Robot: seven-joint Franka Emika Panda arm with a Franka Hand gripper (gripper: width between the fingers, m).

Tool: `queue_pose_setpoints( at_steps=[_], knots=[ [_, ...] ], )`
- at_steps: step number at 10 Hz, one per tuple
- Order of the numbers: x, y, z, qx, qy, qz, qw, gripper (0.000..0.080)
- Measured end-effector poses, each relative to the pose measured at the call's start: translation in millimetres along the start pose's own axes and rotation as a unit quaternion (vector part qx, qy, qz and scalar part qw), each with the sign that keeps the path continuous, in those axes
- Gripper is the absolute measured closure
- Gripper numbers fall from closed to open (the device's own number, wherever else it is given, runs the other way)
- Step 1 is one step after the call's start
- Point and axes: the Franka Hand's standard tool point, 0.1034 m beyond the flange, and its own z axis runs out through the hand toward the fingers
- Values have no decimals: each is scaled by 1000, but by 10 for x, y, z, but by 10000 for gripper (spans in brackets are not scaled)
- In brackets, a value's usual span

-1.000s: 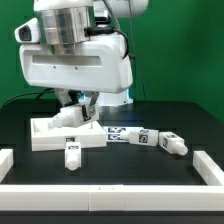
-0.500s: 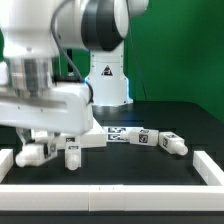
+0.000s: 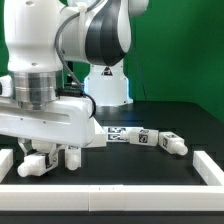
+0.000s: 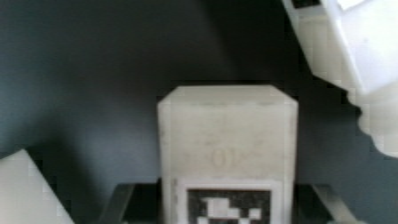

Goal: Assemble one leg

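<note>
Low down, the claw (image 3: 65,150) hangs at the leg (image 3: 72,156), which lies on its side near the desk's front edge, toward the exterior view's left. I cannot tell whether the claw grips. A white piece (image 4: 347,60) sits close beside the leg, and spare legs (image 3: 150,138) lie mid-desk.

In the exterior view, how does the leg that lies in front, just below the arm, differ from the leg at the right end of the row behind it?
Both legs lie on their sides. The front leg is apart from the others, close under the arm, while the end leg closes the row of legs lying end to end. Both are short white posts with a black-and-white tag.
</note>
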Motion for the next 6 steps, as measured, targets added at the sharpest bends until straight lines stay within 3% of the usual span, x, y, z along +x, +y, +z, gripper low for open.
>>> queue_pose_setpoints(
  at_steps=[1,2,3,4,5,6],
  knots=[
    [-1,-1,1,0,0,0,1000,464],
    [-1,-1,1,0,0,0,1000,297],
    [9,5,-23,1,1,0,1000,182],
    [-16,49,-169,6,-13,-17,1000,160],
    [-55,67,-422,12,-11,-36,999,160],
    [-152,42,-583,2,11,-82,997,151]
  ],
)
